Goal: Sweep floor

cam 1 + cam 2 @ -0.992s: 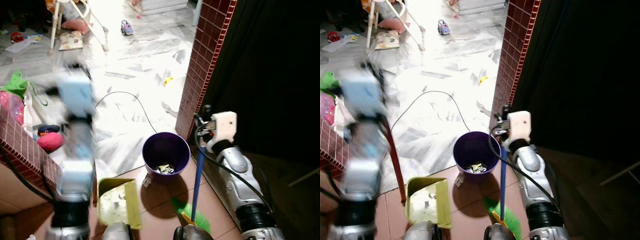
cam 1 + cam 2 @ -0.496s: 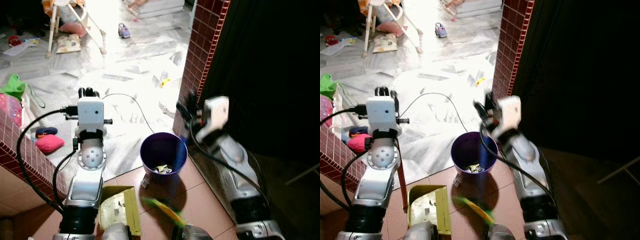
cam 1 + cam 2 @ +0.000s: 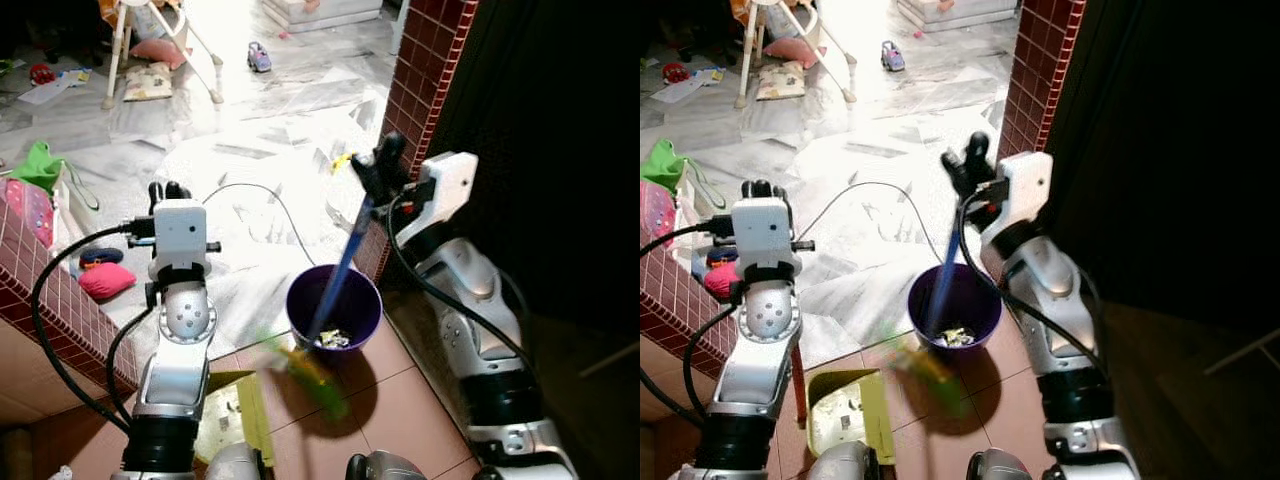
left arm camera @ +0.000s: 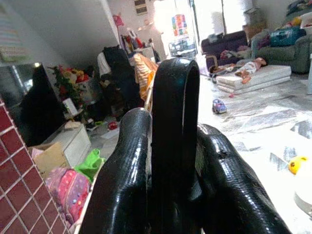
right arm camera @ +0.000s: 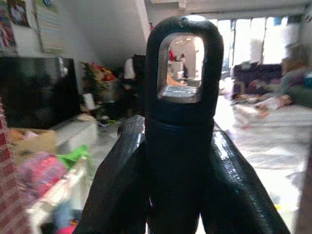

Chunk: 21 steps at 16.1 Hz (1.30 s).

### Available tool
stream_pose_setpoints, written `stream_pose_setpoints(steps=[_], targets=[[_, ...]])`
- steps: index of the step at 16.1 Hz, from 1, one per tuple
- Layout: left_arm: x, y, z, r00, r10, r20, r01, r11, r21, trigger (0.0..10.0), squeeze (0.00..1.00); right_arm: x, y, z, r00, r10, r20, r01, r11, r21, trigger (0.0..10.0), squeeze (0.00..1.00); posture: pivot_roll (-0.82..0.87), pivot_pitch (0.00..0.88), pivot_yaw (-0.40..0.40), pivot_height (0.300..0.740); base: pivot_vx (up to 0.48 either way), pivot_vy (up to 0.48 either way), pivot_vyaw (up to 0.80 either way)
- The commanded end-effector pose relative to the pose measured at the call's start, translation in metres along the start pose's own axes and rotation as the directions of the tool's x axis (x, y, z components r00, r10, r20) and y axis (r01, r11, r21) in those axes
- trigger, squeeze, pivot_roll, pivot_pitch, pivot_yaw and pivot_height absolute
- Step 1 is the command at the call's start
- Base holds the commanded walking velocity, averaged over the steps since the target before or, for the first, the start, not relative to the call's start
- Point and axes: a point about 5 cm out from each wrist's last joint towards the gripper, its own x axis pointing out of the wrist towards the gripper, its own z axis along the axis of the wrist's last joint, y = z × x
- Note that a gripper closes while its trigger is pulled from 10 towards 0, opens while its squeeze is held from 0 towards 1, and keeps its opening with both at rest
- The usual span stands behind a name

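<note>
My right gripper [image 3: 384, 166] is shut on the black top of a broom handle [image 5: 183, 122], raised near the brick pillar. The blue shaft [image 3: 341, 268] slants down across the purple bin [image 3: 368, 312]. Its green bristles [image 3: 312, 371] are blurred in front of the bin. The bin holds scraps of litter [image 3: 331, 339]. My left gripper [image 3: 168, 190] is shut on the black looped handle [image 4: 173, 146] of the dustpan's red pole [image 3: 798, 386]. The yellow-green dustpan [image 3: 845, 412] rests on the red tiles with bits of litter in it.
A red brick pillar [image 3: 425, 90] stands right of the bin, with darkness beyond it. A low brick wall [image 3: 45, 300] runs on my left. A black cable [image 3: 262, 195] loops over the marble floor. Toys, a pink cushion [image 3: 106, 280] and chair legs [image 3: 205, 60] lie further out.
The right arm has risen and swung the broom, carrying the bristles from the bin's right side to its front left. The left arm, blurred a second ago, is now still.
</note>
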Motion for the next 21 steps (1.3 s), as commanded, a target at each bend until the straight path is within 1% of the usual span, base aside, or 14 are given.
stream_pose_setpoints(steps=[1,3,4,6,10,11,12,14,15,17,18,19,20,21], targets=[[0.002,0.002,0.007,1.0,0.011,0.028,-0.011,1.0,-0.003,10.0,0.0,0.007,-0.004,0.019,0.997,-0.001,0.082,0.007,0.997,-0.078,10.0,0.0,-0.04,0.0,0.0,0.74,0.0,0.0,0.0],[0.002,0.002,0.007,1.0,0.017,0.025,-0.016,1.0,-0.005,10.0,0.0,0.007,-0.006,0.022,0.995,-0.016,0.096,0.031,0.987,-0.156,10.0,0.0,-0.04,0.0,-0.002,0.74,0.0,0.0,0.0],[0.002,0.002,0.007,0.999,0.026,0.024,-0.026,1.0,-0.007,10.0,0.0,0.008,-0.009,0.023,0.993,-0.045,0.109,0.066,0.978,-0.197,10.0,0.0,-0.04,0.0,-0.002,0.74,0.0,0.0,0.0],[0.001,0.001,0.003,0.999,0.039,-0.003,-0.039,0.999,-0.009,10.0,0.0,0.007,-0.008,0.019,0.993,-0.05,0.105,0.072,0.975,-0.211,10.0,0.0,-0.04,0.0,-0.001,0.74,0.0,0.0,0.0],[-0.001,0.0,0.002,0.999,0.034,-0.018,-0.035,0.999,-0.027,10.0,0.0,0.006,0.0,0.012,0.995,-0.039,0.091,0.057,0.978,-0.202,10.0,0.0,-0.04,0.0,-0.001,0.74,0.0,0.0,0.0],[-0.001,-0.002,0.001,0.999,0.04,-0.031,-0.041,0.998,-0.037,10.0,0.0,0.004,0.004,0.005,0.997,-0.035,0.075,0.048,0.983,-0.177,10.0,0.0,-0.04,0.0,-0.001,0.74,0.0,0.0,0.0],[-0.001,-0.003,-0.002,0.998,0.052,-0.044,-0.053,0.998,-0.021,10.0,0.0,0.003,0.007,0.002,0.997,-0.034,0.069,0.045,0.986,-0.161,10.0,0.0,-0.04,0.0,-0.001,0.74,0.0,0.0,0.0],[-0.002,-0.004,-0.01,0.994,0.076,-0.08,-0.079,0.996,-0.033,10.0,0.0,0.002,0.013,-0.004,0.997,-0.035,0.064,0.043,0.99,-0.133,10.0,0.0,-0.04,0.0,0.001,0.74,0.0,0.0,0.0],[-0.002,-0.005,-0.013,0.994,0.079,-0.071,-0.082,0.996,-0.039,10.0,0.0,0.003,0.018,-0.007,0.997,-0.037,0.066,0.044,0.992,-0.121,10.0,0.0,-0.04,0.0,0.002,0.74,0.0,0.0,0.0],[0.004,-0.011,-0.017,0.994,0.079,-0.082,-0.084,0.995,-0.051,10.0,0.0,0.003,0.022,-0.012,0.996,-0.064,0.063,0.071,0.991,-0.112,10.0,0.0,-0.05,0.0,0.004,0.74,0.0,0.0,0.0],[0.008,-0.013,-0.019,0.992,0.084,-0.096,-0.091,0.993,-0.07,10.0,0.0,0.003,0.023,-0.014,0.996,-0.069,0.06,0.076,0.991,-0.113,10.0,0.0,-0.06,0.0,0.006,0.74,0.0,0.0,0.0],[0.013,-0.02,-0.021,0.993,0.08,-0.086,-0.084,0.995,-0.046,10.0,0.0,0.001,0.025,-0.017,0.996,-0.075,0.052,0.081,0.99,-0.112,10.0,0.0,-0.07,0.0,0.008,0.74,0.0,0.0,0.0],[0.014,-0.022,-0.023,0.993,0.085,-0.077,-0.088,0.995,-0.041,10.0,0.0,0.001,0.026,-0.018,0.996,-0.079,0.046,0.084,0.99,-0.113,10.0,0.0,-0.08,0.0,0.009,0.74,0.0,0.0,0.0],[0.016,-0.024,-0.029,0.99,0.094,-0.106,-0.099,0.994,-0.037,10.0,0.0,0.0,0.026,-0.019,0.996,-0.079,0.04,0.083,0.99,-0.116,10.0,0.0,-0.09,0.0,0.012,0.74,0.0,0.0,0.0]])
